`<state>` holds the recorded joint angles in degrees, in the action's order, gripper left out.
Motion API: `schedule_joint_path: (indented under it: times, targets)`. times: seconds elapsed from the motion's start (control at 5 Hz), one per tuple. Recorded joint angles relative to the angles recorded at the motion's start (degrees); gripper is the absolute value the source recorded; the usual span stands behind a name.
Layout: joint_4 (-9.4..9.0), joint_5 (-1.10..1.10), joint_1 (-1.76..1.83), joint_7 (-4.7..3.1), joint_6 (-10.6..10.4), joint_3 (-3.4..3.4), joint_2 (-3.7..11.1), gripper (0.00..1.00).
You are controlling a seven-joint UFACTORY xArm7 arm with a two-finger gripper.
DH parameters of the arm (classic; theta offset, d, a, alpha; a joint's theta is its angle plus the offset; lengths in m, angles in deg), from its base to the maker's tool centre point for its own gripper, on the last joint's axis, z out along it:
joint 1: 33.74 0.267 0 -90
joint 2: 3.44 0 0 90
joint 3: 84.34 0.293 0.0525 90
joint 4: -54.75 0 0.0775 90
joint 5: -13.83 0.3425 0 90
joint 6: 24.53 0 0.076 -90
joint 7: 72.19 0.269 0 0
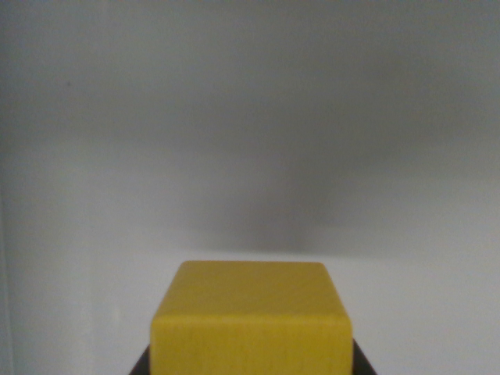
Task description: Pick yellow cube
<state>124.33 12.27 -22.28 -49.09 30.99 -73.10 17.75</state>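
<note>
Cube position: yellow cube [251,319] sat at the bottom centre of the wrist view, very close to the camera, top face and front face both visible, lower part cut off by the frame edge.

Cube pose: seemed level and square to the view, rounded edges, wood grain faint on the front face.

Gripper: only dark slivers [142,366] showed at either bottom corner of the cube, probably parts of the fingers; too little visible to be sure.

Jaw state: could not be told; no gap, pad or contact line visible.

Contact: dark parts lay just beside the cube's lower sides, touching or not could not be judged.

Progress: judged late in the pick, cube centred right under the wrist as if between the fingers; whether grasped or lifted could not be confirmed.

Left to do: likely confirming the squeeze and raising, or simply carrying, if already held.

Surroundings: plain pale grey surface [250,141] filled the rest, with a soft dark shadow [273,219] just beyond the cube.

Obstacles: none visible anywhere in the view.

Risk: judged small; smooth faces could slip under a weak squeeze.
</note>
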Motion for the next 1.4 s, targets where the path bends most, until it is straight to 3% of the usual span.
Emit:
schedule_joint_path:
  times: [0.2, 0.4, 0.6, 0.8, 1.0, 1.2, 1.4]
  targets:
    - [0.0, 0.0, 0.0, 0.0, 0.0, 0.0, 0.0, 1.0]
    - [1.48, 0.22, -0.07, -0.06, 2.46, 0.08, -1.01, 1.0]
    - [1.48, 0.22, -0.07, -0.06, 2.46, 0.08, -1.01, 1.0]
    - [3.02, 0.45, -0.14, -0.12, 5.04, 0.16, -2.06, 1.0]
    - [3.02, 0.45, -0.14, -0.12, 5.04, 0.16, -2.06, 1.0]
    - [4.56, 0.68, -0.21, -0.19, 7.62, 0.25, -3.11, 1.0]
    - [4.56, 0.68, -0.21, -0.19, 7.62, 0.25, -3.11, 1.0]
